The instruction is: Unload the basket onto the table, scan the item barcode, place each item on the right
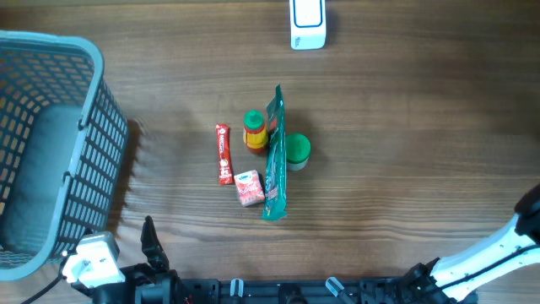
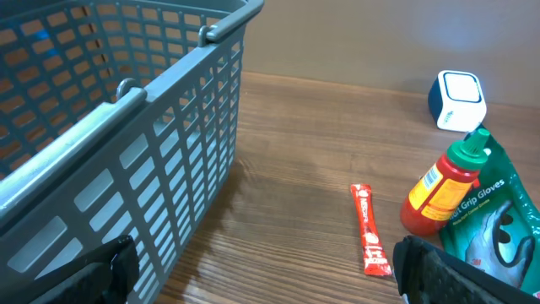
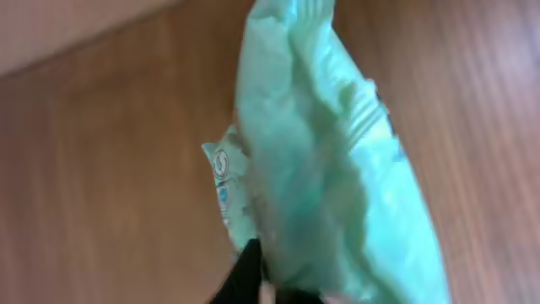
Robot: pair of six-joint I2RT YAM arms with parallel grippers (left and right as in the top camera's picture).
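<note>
A pale mint-green plastic packet (image 3: 329,169) fills the right wrist view, blurred and seen from very close. My right gripper (image 3: 270,283) is shut on its lower edge, one dark finger (image 3: 245,274) showing beside it. No barcode shows on the packet. The overhead view has neither this packet nor the right gripper, only the right arm (image 1: 494,249) at the lower right edge. The white and blue scanner (image 1: 307,24) (image 2: 461,99) stands at the table's far edge. My left gripper (image 2: 270,283) (image 1: 150,245) is open and empty near the front left, beside the basket.
A grey slatted basket (image 1: 93,152) (image 2: 169,143) takes up the left side. Mid-table lie a red stick sachet (image 1: 224,154) (image 2: 369,230), a red sauce bottle (image 1: 255,131) (image 2: 443,181), a green glove pack (image 1: 275,156) (image 2: 489,219), a green-capped jar (image 1: 298,149) and a pink carton (image 1: 249,187).
</note>
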